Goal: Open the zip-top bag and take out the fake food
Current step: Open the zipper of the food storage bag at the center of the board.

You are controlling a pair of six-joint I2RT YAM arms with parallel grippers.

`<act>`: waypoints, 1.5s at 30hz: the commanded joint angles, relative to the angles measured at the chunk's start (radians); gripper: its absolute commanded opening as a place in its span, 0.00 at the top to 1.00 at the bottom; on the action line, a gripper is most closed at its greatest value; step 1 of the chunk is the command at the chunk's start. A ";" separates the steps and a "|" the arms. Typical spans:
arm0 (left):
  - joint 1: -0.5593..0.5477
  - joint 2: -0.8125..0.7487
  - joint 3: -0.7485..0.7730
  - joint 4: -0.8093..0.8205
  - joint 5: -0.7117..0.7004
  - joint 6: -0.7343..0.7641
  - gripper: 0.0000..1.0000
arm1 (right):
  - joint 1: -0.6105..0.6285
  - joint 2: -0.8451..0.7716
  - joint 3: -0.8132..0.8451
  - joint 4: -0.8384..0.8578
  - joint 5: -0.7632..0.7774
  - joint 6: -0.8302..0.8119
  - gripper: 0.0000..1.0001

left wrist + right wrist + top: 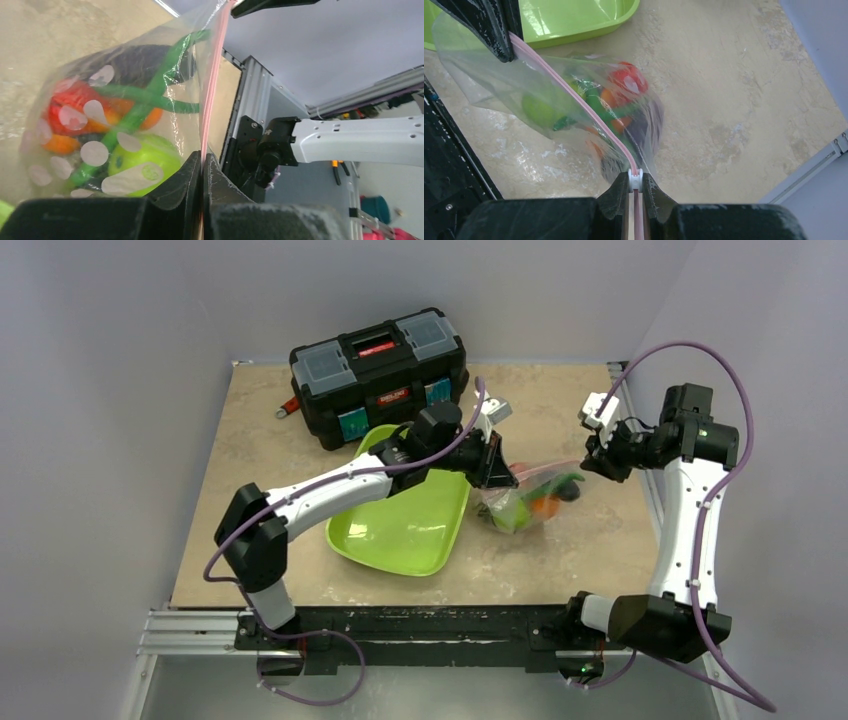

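Our left gripper and right gripper each pinch 1 end of the pink strip of the zip-top bag. We see the bag stretched between them beside the green tray, with the fake food inside.

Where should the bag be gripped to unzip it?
The pink zip strip, pinched edge-on from opposite ends, since it runs taut and flat between them. Left gripper clamps one end; right gripper clamps the white slider at the other.
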 commanded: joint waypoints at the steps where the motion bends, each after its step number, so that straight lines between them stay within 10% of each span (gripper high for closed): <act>1: 0.014 -0.146 -0.058 -0.014 -0.188 0.100 1.00 | -0.005 -0.010 0.031 0.020 0.012 0.010 1.00; 26: 0.068 -0.143 -0.068 -0.044 -0.189 0.126 1.00 | -0.015 -0.004 0.011 0.037 0.123 0.029 1.00; 32: 0.027 -0.102 0.011 -0.088 -0.106 0.204 1.00 | 0.086 -0.041 -0.046 -0.003 0.011 -0.008 0.27; 45: -0.041 -0.122 -0.021 -0.107 -0.244 0.432 1.00 | 0.294 0.060 0.122 0.012 -0.198 0.231 0.30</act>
